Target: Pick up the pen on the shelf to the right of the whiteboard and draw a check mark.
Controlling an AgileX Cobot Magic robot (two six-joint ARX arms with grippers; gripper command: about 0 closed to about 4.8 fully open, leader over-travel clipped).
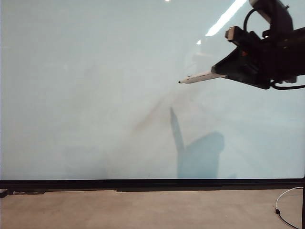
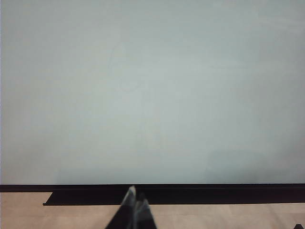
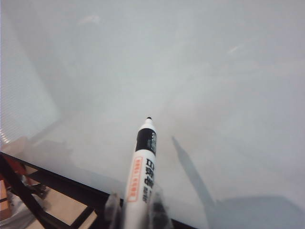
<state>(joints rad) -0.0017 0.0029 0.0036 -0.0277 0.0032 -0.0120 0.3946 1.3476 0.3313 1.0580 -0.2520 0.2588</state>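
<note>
Black right gripper [image 1: 224,71], looped cable

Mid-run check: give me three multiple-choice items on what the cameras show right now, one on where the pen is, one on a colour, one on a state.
1. Where is the pen?
A. Lying on the floor
B. In the right gripper, upper right in front of the whiteboard
C. In the left gripper

2. What colour is the pen's tip?
A. Black
B. Red
C. Green

3. What is the state of the whiteboard?
A. A check mark is drawn on it
B. It is covered in writing
C. No check mark shows; only faint smudges and shadows

Answers: 1 B, the right gripper is shut on the pen in the exterior and right wrist views. 2 A, the right wrist view shows a black tip. 3 C, all views show the surface without any drawn stroke.
</note>
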